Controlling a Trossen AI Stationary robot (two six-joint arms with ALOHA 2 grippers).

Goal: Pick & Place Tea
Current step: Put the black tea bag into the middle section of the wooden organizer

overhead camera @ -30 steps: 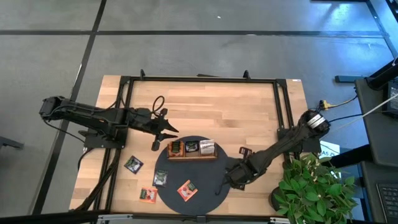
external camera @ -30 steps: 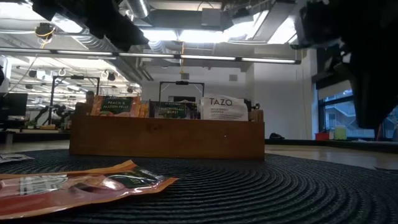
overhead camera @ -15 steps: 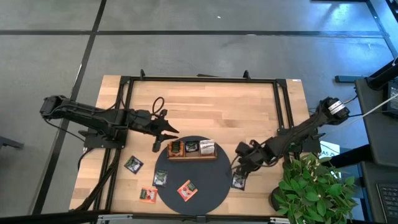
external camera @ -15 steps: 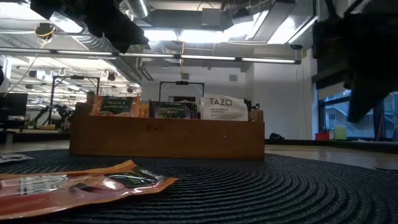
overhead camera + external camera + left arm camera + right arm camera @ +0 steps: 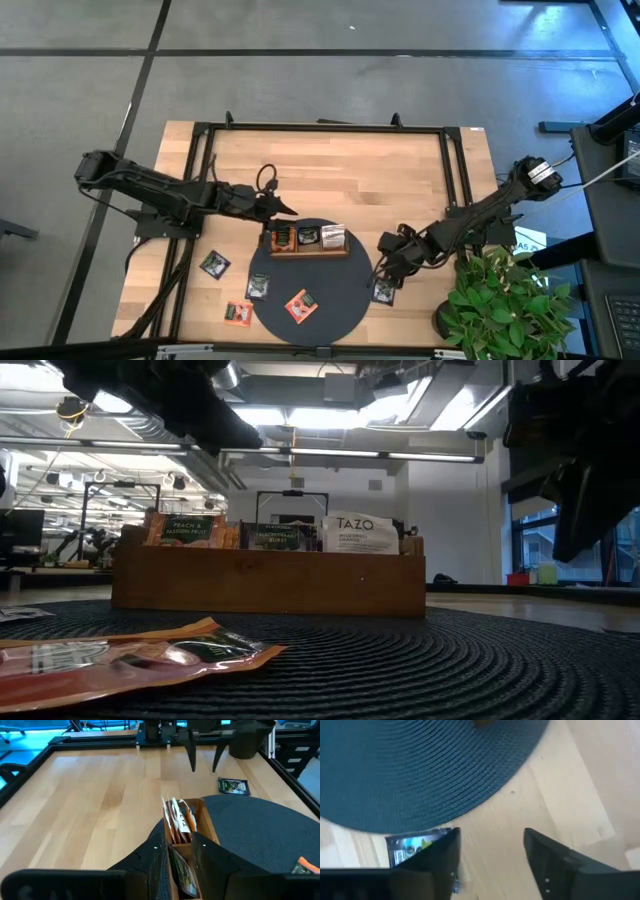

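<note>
Right gripper [image 5: 385,272] is hovering low over the bare wood just off the right edge of the round dark mat [image 5: 335,290], fingers spread apart with nothing between them. 1 dark tea sachet [image 5: 384,291] is lying flat on the table [image 5: 380,180] directly beside that gripper, just outside the mat; in the right wrist view the same sachet [image 5: 415,845] is showing partly behind 1 finger, with wood visible in the gap between the 2 fingers.

Left gripper [image 5: 283,209] is reaching in over the left end of the wooden tray [image 5: 308,250], which is sitting on the mat's far portion. In the left wrist view its 2 fingers [image 5: 155,865] are standing a little apart right above the tray's compartments [image 5: 197,820]; they are not pinching a sachet.

Tray contents: sachets standing upright in all 3 compartments, an orange one [image 5: 180,530] at 1 end, a dark one [image 5: 272,538] in the middle, a white one [image 5: 360,533] at the other end.

Loose sachets: 1 orange-red [image 5: 300,305] and 1 dark [image 5: 259,286] lying on the mat's near part; 1 orange [image 5: 238,314] and 1 dark [image 5: 213,264] lying on the wood left of the mat.

A green plant [image 5: 500,300] is standing on the table's near right corner.
</note>
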